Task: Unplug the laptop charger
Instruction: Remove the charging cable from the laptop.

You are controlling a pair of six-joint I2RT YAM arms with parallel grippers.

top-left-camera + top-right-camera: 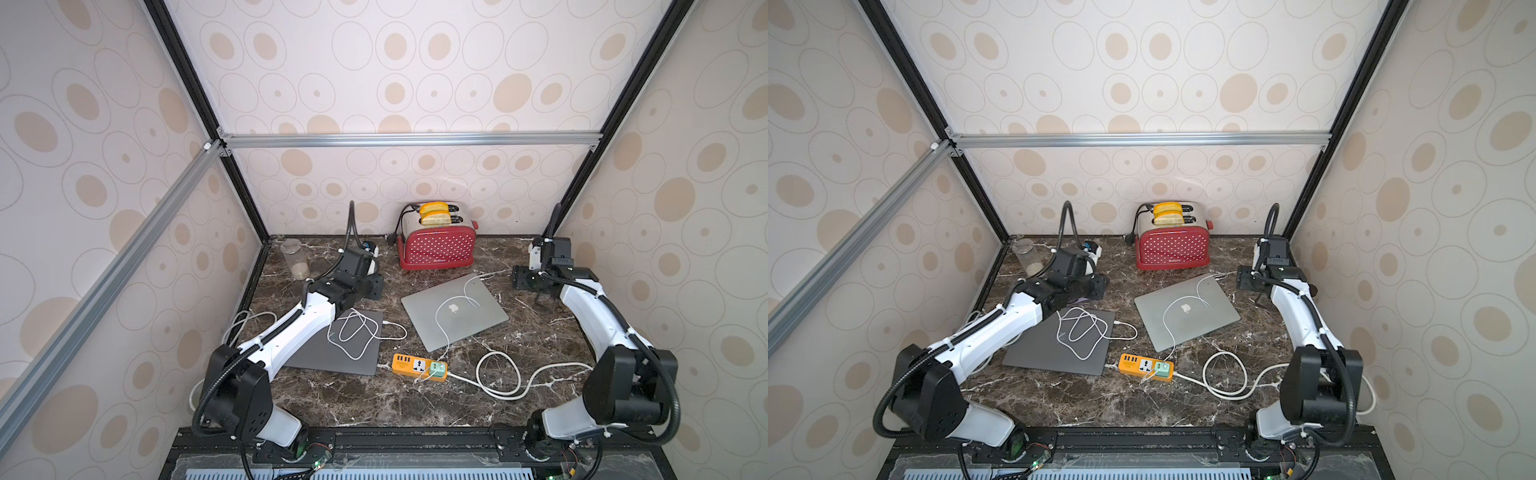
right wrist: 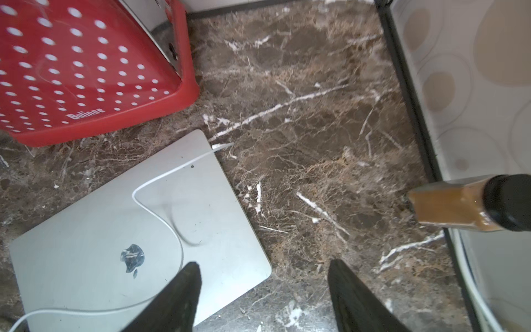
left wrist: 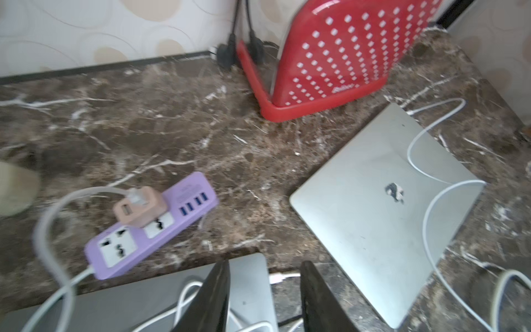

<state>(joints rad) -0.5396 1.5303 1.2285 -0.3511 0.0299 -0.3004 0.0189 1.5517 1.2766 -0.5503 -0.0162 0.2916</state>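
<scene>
Writing: "Belinee" in white along the lower front edge of the red, white-dotted toaster [image 2: 86, 72]. Print on the strips is too blurred to read.
Logo: one Apple logo [image 1: 453, 308] on the silver lid.
Laptops: two, both closed and flat on the marble tabletop [image 1: 374, 399]. The silver laptop [image 1: 419, 316] lies in front of the toaster, and the grey laptop [image 1: 324, 361] lies partly under the left arm.
Power strips: two. The orange power strip [image 1: 405, 364] lies at the front between the laptops. The purple power strip [image 3: 195, 186], with four blue USB ports, shows clearly only in the left wrist view.
Adapters: two, a green adapter [image 1: 436, 368] in the orange strip and a pink adapter [image 3: 143, 208] in the purple one.
Charger: the white charger cable [image 1: 436, 322] loops over the silver lid and looks to end at the green adapter. Its charger connector [image 2: 222, 146] sits at the lid's far corner by the toaster, plugged in.
Second cable: coiled on the grey lid, with its plug at that laptop's right edge.
Bread slices [image 1: 434, 212]: two, standing in the toaster slots.
Other items: one glass jar [image 1: 296, 259] at the back left and one brown-filled, black-capped bottle [image 2: 448, 207].
Left gripper [image 3: 265, 263]: fingers narrowly parted, nothing between them, over the grey laptop's corner.
Right gripper [image 2: 264, 263]: fingers wide apart, holding nothing, above the silver laptop's edge.
</scene>
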